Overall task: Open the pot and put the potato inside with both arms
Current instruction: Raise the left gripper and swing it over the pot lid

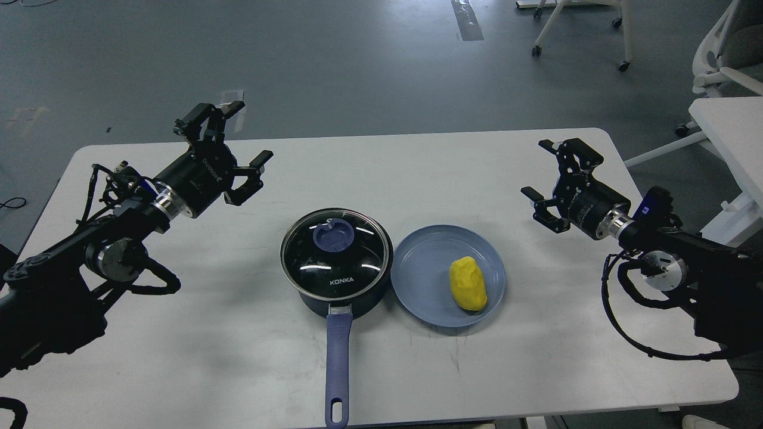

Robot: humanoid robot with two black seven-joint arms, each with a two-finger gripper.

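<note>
The dark navy pot stands at the table's middle front, its glass KONKA lid with a blue knob in place and its long blue-purple handle pointing toward me. The yellow potato lies in a shallow blue plate just right of the pot. My left gripper hovers open above the table's back left, well away from the pot. At the right side my right gripper is open too, clear of the plate.
The white table ends close behind both grippers and just past the pot's handle tip at the front. A second white table and office chairs stand on the grey floor to the right.
</note>
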